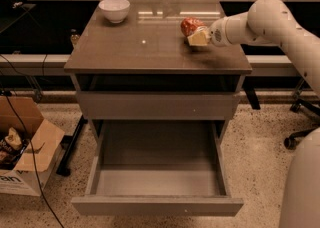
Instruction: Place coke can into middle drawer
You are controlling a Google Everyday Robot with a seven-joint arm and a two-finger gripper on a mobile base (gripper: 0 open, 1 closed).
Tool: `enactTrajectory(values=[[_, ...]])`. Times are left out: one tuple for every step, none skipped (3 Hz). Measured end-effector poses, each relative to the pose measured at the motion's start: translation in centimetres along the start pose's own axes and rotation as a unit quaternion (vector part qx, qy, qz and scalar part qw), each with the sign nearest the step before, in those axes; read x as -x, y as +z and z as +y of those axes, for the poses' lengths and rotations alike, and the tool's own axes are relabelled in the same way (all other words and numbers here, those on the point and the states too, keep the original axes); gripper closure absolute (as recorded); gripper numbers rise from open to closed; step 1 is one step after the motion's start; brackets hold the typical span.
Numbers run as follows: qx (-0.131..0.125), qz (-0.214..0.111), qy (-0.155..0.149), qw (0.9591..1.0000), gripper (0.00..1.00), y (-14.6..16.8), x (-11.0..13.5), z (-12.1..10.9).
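Observation:
The coke can (189, 24) is red and tilted, at the right rear of the cabinet top (150, 47). My gripper (197, 35) reaches in from the right, and its cream fingers are closed on the can's near side. The middle drawer (157, 182) is pulled out wide below a closed drawer front (157, 105). Its grey tray holds nothing. It lies well below and in front of the gripper.
A white bowl (114, 9) stands at the back left of the top. An open cardboard box (22, 149) with cables sits on the floor at the left. A chair base (300, 134) is at the right. My white base (302, 187) fills the lower right corner.

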State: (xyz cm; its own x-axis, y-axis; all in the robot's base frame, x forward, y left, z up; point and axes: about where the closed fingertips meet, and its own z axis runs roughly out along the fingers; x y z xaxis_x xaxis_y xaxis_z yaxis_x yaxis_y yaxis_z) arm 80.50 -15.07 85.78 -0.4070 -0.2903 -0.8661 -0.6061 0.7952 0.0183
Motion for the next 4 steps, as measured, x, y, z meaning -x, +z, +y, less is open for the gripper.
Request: enactTrajectory(values=[[0.015, -0.004, -0.028, 0.9995, 1.0, -3.3, 0.3, 2.5], [0.064, -0.007, -0.064, 0.9959, 1.0, -7.3, -0.8, 7.0], [0.154, -0.016, -0.128, 0.9796, 1.0, -14.2, -4.0, 13.1], [0.206, -0.016, -0.161, 0.965, 1.0, -18.5, -7.1, 15.6]])
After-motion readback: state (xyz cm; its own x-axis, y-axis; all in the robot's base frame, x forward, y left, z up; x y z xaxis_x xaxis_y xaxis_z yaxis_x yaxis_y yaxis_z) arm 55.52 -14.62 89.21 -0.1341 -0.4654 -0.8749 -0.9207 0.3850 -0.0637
